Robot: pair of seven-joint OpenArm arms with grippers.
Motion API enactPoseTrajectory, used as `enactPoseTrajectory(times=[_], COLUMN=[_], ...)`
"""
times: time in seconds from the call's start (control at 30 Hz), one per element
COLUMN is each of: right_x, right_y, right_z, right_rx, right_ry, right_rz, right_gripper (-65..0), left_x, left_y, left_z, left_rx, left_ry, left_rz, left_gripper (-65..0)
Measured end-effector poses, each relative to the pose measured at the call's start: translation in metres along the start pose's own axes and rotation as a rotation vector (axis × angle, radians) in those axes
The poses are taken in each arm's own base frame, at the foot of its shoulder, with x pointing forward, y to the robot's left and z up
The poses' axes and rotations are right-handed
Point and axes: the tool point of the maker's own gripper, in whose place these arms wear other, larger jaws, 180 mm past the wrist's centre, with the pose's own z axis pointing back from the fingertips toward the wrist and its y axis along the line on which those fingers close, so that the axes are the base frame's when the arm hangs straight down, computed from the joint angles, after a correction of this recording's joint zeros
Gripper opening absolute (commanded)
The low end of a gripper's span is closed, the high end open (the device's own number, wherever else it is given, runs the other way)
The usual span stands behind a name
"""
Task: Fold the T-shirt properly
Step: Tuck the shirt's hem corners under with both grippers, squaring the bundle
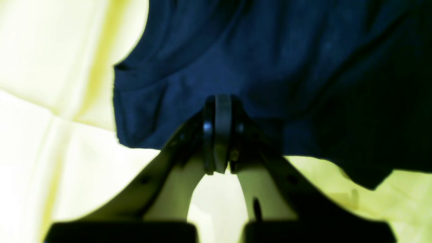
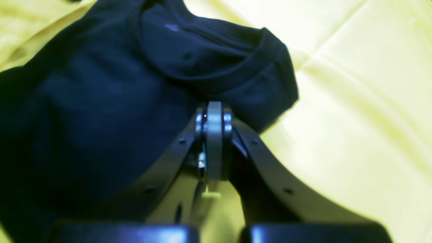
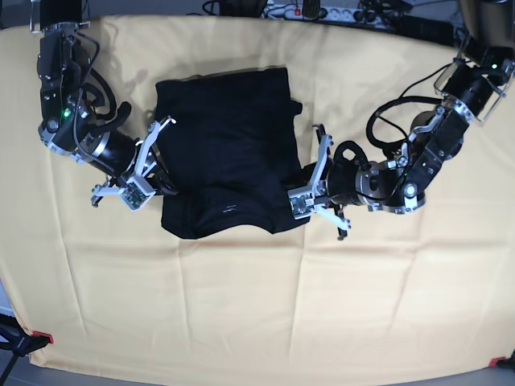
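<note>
The dark navy T-shirt (image 3: 221, 153) lies folded in the middle of the pale yellow cloth, its collar at the near end. My left gripper (image 1: 217, 101) is shut above the shirt's near edge, and creases in the T-shirt (image 1: 256, 57) run toward its tips. In the base view the left gripper (image 3: 296, 195) hovers above the shirt's right side. My right gripper (image 2: 214, 106) is shut in the air over the T-shirt (image 2: 101, 101) just below the ribbed collar (image 2: 236, 64). Seen from the base, this right gripper (image 3: 159, 175) hovers above the shirt's left side.
The pale yellow cloth (image 3: 241, 305) covers the whole table and is creased. Both arms reach in from the far corners, with cables (image 3: 390, 108) looping by the arm on the right. A power strip (image 3: 314, 11) lies beyond the far edge.
</note>
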Motion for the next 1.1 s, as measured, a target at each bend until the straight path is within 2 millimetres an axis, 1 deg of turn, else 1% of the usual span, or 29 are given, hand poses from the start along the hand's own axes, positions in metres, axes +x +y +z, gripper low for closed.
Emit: enactPoseTrajectory(times=[0.07, 0.1, 0.23, 0.33, 0.4, 0.5, 0.57, 0.67, 0.8, 0.87, 0.93, 0.97, 1.03, 1.1], right_x=[-0.006, -0.009, -0.008, -0.002, 0.004, 0.015, 0.017, 0.006, 0.003, -0.006, -0.017, -0.019, -0.019, -0.019], right_y=[-0.008, -0.009, -0.001, 0.015, 0.02, 0.019, 0.016, 0.003, -0.02, -0.028, -0.044, -0.05, -0.061, -0.061], right_z=[-0.008, -0.011, -0.028, -0.04, -0.048, -0.06, -0.07, -0.083, -0.092, -0.095, -0.095, -0.093, -0.092, -0.091], right_rx=[0.001, 0.016, 0.06, 0.103, 0.11, 0.09, 0.08, 0.054, 0.008, -0.026, -0.116, -0.152, -0.204, -0.205], right_ry=[0.014, 0.016, 0.002, -0.009, -0.003, -0.009, -0.015, 0.028, 0.05, 0.081, 0.125, 0.132, 0.139, 0.14], right_rz=[-0.036, -0.046, -0.099, -0.1, -0.063, -0.001, 0.004, 0.005, -0.036, -0.05, -0.055, -0.058, -0.063, -0.061], right_gripper=[-65.0, -65.0, -65.0, -65.0, -65.0, -65.0, -65.0, -65.0, -65.0, -65.0, -65.0, -65.0, -65.0, -65.0], left_x=[0.0, 0.0, -0.002, -0.004, -0.004, -0.006, -0.009, -0.009, -0.01, -0.01, -0.01, -0.01, -0.016, -0.024], left_y=[0.0, 0.0, -0.002, -0.005, -0.005, -0.006, -0.009, -0.009, -0.009, -0.009, -0.009, -0.009, -0.002, 0.015], left_z=[0.0, 0.0, -0.001, -0.002, -0.002, -0.003, -0.003, -0.003, -0.003, -0.003, -0.003, -0.003, -0.003, -0.001], left_rx=[0.001, 0.001, -0.002, -0.007, -0.008, -0.01, -0.015, -0.015, -0.016, -0.015, -0.015, -0.014, 0.021, 0.117], left_ry=[0.0, -0.001, 0.003, 0.008, 0.007, 0.01, 0.017, 0.02, 0.02, 0.021, 0.02, 0.022, 0.055, 0.102], left_rz=[0.0, 0.0, 0.002, 0.007, 0.008, 0.01, 0.015, 0.015, 0.015, 0.015, 0.015, 0.014, -0.027, -0.041], left_gripper=[-65.0, -65.0, -65.0, -65.0, -65.0, -65.0, -65.0, -65.0, -65.0, -65.0, -65.0, -65.0, -65.0, -65.0])
